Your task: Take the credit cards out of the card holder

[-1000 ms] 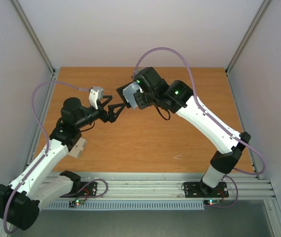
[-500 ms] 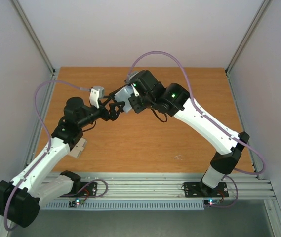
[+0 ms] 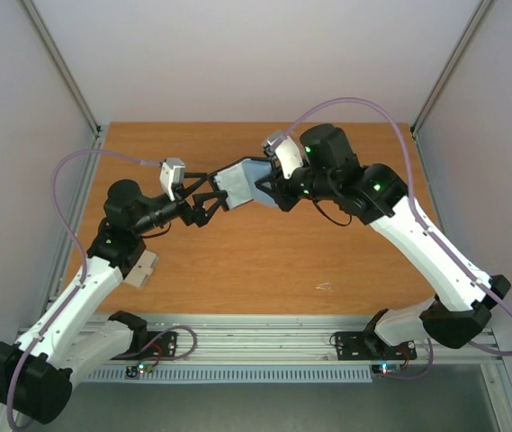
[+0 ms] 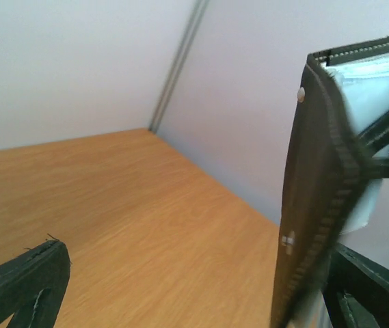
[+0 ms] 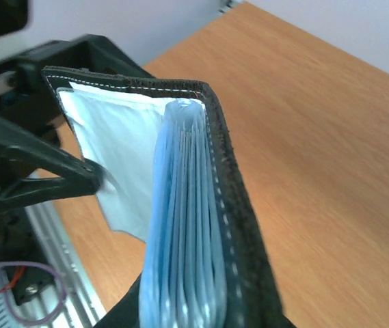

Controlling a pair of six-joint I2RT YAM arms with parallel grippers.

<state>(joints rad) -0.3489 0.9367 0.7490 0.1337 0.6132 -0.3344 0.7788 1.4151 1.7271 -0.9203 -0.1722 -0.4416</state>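
Note:
The card holder [image 3: 238, 184] is a black folding wallet, held open in the air between my two grippers above the middle of the table. My right gripper [image 3: 269, 191] is shut on its pale blue pocket stack and black cover [image 5: 228, 205], which rise from between the jaws [image 5: 194, 318]. My left gripper [image 3: 203, 205] is open with its jaws wide apart [image 4: 197, 273]. The wallet's other black flap [image 4: 310, 191] stands just inside its right finger. One left finger [image 5: 50, 174] lies against the pale inner flap. No credit cards show; the pockets hide them.
The wooden table [image 3: 264, 261] is walled on the left, back and right, with metal posts at the back corners. A small white mark [image 3: 325, 287] lies near the front edge. The rail with both arm bases [image 3: 264, 344] runs along the front.
My right wrist has swung to the right and turned, and the card holder has spread open and shows its pale inside. My left gripper has stayed at the wallet's left flap.

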